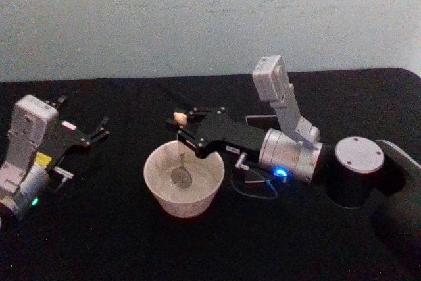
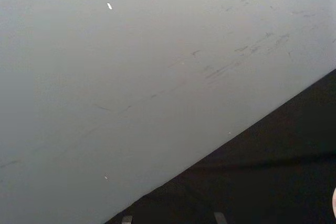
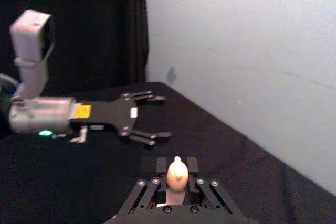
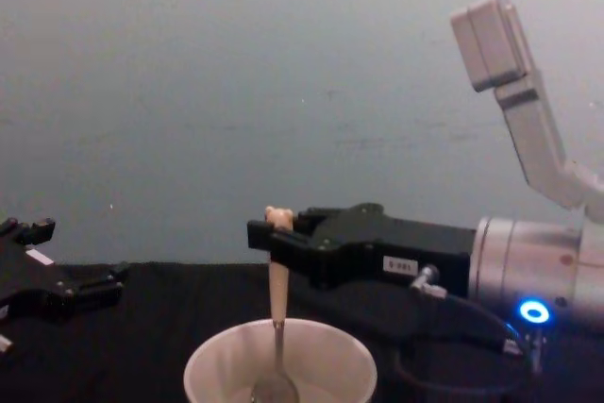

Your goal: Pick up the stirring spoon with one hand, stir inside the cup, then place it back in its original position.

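The cream-white cup (image 1: pixel 187 203) stands mid-table, also low in the chest view (image 4: pixel 212 370). The stirring spoon (image 1: pixel 180 156) stands nearly upright in it, its shiny bowl down near the cup's bottom and its bear head (image 4: pixel 276 217) above the rim. My right gripper (image 1: pixel 183 125) reaches in from the right above the cup and is shut on the spoon's beige handle (image 4: pixel 277 285) just under the bear head (image 3: pixel 177 174). My left gripper (image 1: pixel 84 111) rests open at the table's left, away from the cup, and appears beyond the spoon in the right wrist view (image 3: pixel 164 117).
A black cloth covers the table (image 1: pixel 99 241), which ends at a pale wall (image 1: pixel 197 18) behind. A pale box edge (image 1: pixel 258 121) sits behind the right arm. A thin cable (image 1: pixel 253 192) loops under the right wrist, right of the cup.
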`<action>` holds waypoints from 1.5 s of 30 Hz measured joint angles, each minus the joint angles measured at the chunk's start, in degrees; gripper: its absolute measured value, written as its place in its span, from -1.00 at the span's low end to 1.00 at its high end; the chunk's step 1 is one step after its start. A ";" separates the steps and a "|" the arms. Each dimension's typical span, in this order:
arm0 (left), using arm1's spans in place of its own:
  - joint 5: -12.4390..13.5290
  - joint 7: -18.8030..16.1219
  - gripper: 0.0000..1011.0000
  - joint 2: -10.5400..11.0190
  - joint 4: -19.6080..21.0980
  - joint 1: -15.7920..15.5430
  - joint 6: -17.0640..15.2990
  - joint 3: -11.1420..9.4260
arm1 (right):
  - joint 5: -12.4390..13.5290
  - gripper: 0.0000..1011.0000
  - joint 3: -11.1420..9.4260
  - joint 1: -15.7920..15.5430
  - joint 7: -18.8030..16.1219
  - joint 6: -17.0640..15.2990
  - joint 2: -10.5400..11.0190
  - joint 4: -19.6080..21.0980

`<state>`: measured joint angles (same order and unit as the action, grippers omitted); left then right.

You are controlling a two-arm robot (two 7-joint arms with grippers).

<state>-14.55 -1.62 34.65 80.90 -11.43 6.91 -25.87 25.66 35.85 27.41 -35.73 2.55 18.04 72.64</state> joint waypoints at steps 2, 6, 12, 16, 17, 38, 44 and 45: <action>0.00 0.00 0.98 0.00 0.00 0.00 0.00 0.00 | -0.31 -0.58 -0.38 0.75 0.31 0.42 -0.74 -1.47; 0.00 0.00 0.98 0.00 0.00 0.00 0.00 0.00 | -0.85 -0.58 -0.91 1.28 0.63 0.63 -1.19 -2.70; 0.00 0.00 0.98 0.00 0.00 0.00 0.00 0.00 | -2.01 -0.58 -1.78 0.66 1.17 0.61 0.08 -1.82; 0.00 0.00 0.98 0.00 0.00 0.00 0.00 0.01 | -2.28 -0.58 -2.47 -0.48 1.03 0.46 1.63 0.01; 0.00 0.00 0.98 0.00 0.00 0.00 0.00 0.01 | -2.30 -0.58 -2.55 -0.74 0.91 0.41 1.94 0.41; 0.00 0.00 0.98 0.00 0.00 0.00 0.00 0.01 | -1.85 -0.58 -0.44 -5.18 -2.87 -0.63 5.57 8.32; 0.00 0.00 0.98 0.00 0.00 0.00 0.00 0.01 | -1.22 -0.58 -0.21 -4.72 -2.86 -0.85 4.89 8.81; 0.00 0.00 0.98 0.00 0.00 0.00 0.00 0.00 | -1.13 -0.58 -0.19 -4.66 -2.86 -0.87 4.83 8.88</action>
<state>-14.55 -1.62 34.65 80.90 -11.43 6.91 -25.86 24.53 35.66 22.76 -38.58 1.69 22.87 81.52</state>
